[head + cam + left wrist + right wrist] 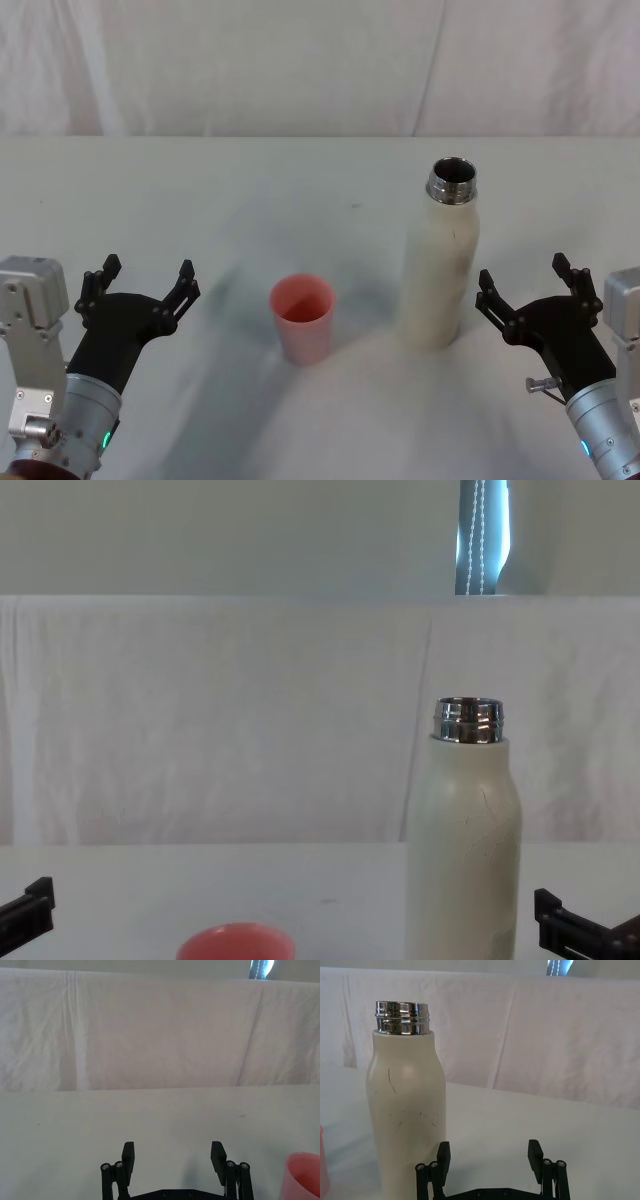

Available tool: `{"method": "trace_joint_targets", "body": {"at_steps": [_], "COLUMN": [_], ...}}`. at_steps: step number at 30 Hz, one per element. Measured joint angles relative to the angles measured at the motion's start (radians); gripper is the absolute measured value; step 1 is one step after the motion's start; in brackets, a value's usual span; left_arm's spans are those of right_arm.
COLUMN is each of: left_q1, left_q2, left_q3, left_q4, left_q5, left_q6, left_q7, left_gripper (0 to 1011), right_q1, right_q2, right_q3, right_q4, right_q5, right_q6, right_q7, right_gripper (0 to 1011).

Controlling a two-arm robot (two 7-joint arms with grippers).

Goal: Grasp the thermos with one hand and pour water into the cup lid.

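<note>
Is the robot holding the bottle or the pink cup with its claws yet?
No, nothing is held. The left claw and right claw are both open, apart from the thermos and the cup lid.

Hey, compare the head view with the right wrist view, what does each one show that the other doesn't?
Head view alone: the left gripper, open and empty at the table's left, the cup lid's open top, and straight down the thermos's open neck. Right wrist view alone: the thermos side-on, with fine scratches on its cream wall and the threads of its steel neck, close by that gripper's fingers. Both: the thermos upright and uncapped, and the right gripper open, beside it, not touching.
</note>
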Motion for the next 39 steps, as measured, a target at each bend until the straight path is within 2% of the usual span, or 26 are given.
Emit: {"method": "trace_joint_targets", "body": {"at_steps": [10, 29, 39], "left_q1": [0.000, 0.000, 0.000], "left_q2": [0.000, 0.000, 0.000], "left_q3": [0.000, 0.000, 0.000], "left_q4": [0.000, 0.000, 0.000], "left_q5": [0.000, 0.000, 0.000], "left_q6": [0.000, 0.000, 0.000], "left_q7": [0.000, 0.000, 0.000], "left_gripper": [1001, 1001, 1001], "right_q1": [-0.004, -0.073, -0.078], "right_q2": [-0.005, -0.035, -0.049], "right_q3": [0.004, 0.016, 0.006], "right_q4": [0.000, -0.051, -0.049], "right_q5": [-0.002, -0.007, 0.005], "right_q6": [0.000, -0.026, -0.033], "right_q7": [0.004, 0.113, 0.172], "right_gripper": [999, 999, 1000]}}
